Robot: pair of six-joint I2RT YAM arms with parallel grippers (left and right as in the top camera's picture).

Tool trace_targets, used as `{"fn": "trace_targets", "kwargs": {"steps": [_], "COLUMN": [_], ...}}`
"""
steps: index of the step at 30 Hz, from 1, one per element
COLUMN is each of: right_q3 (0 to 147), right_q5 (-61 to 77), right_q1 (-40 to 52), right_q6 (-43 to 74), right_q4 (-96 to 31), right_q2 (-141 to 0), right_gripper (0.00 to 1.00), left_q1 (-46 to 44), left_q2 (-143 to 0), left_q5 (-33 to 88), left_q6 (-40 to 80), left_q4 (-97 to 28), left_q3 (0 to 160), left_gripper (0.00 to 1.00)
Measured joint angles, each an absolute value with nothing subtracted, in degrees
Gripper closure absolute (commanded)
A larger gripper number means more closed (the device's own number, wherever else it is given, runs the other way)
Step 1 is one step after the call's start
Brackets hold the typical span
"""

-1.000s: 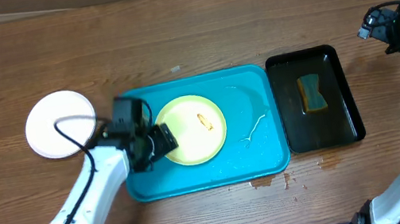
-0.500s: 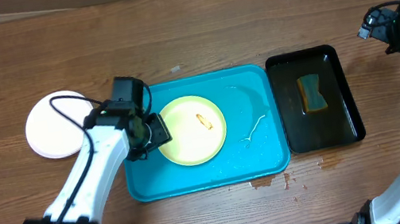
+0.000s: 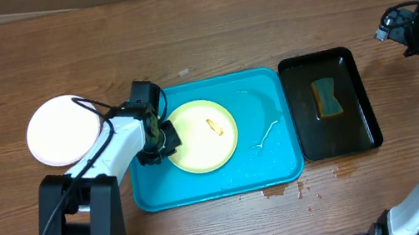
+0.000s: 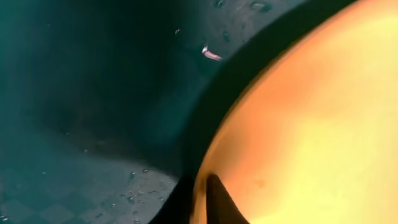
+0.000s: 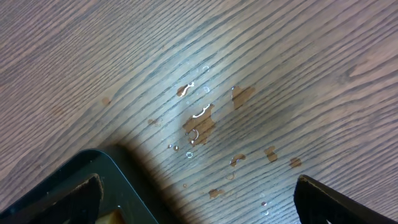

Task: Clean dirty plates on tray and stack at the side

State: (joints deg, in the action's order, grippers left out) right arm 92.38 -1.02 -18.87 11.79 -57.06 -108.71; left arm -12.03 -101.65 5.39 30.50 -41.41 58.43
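We see the turquoise tray [image 3: 277,160] lying in the middle of the counter [image 3: 179,29], its long axis running left to right in the overhead view. One pale yellow plate [image 3: 202,136] sits in the tray's left half, flat and face up. It carries a small brownish scrap [image 3: 212,125] near its centre. The tray floor looks wet, and a thin white streak [image 3: 268,133] lies to the right of the plate.

A white plate [image 3: 62,130] rests face up on the counter, just left of the tray and outside it. To the right, close beside the turquoise tray, a narrower black tray [image 3: 307,123] has its long axis running front to back. It holds a blue-and-yellow sponge [image 3: 325,96].

The left end effector [image 3: 164,138] is down at the yellow plate's left rim. In the left wrist view one dark fingertip [image 4: 217,202] lies on the plate's edge, above the tray floor [image 4: 74,93]. The pair is pinching the rim.

The right end effector [image 5: 198,182] is spread wide and holds nothing. It hangs over bare counter near the black tray's corner, above some water drops [image 5: 199,121].
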Motion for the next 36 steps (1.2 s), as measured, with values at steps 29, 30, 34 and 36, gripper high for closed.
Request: {"fn": "trace_targets", "kwargs": {"steps": [29,30,34,36], "right_q3": [92.4,92.4,92.4,92.42], "right_q5": [11.35,14.26,22.31,22.02], "right_q1": [-19.03,-19.03,-17.61,-15.44], "right_q6": [13.37,13.47,12.88,12.16], "right_q4": [-61.28,-61.87,-66.83,-69.19], "right_q2": [-108.71,-108.71,-108.71,-108.71], "right_gripper": [0.0,0.0,0.0,0.0], "left_q1": [-12.03,-12.03,-12.03,-12.03], "left_q2": [-102.26,-102.26,-102.26,-102.26], "left_q5": [5.91,5.93,5.91,5.93], "left_q6": [23.33,23.33,23.35,23.33], "left_q4": [-35.73,-35.73,-35.66,-35.7], "left_q3": [58.76,58.76,58.76,58.76], "left_gripper": [0.8,0.8,0.8,0.8]}}
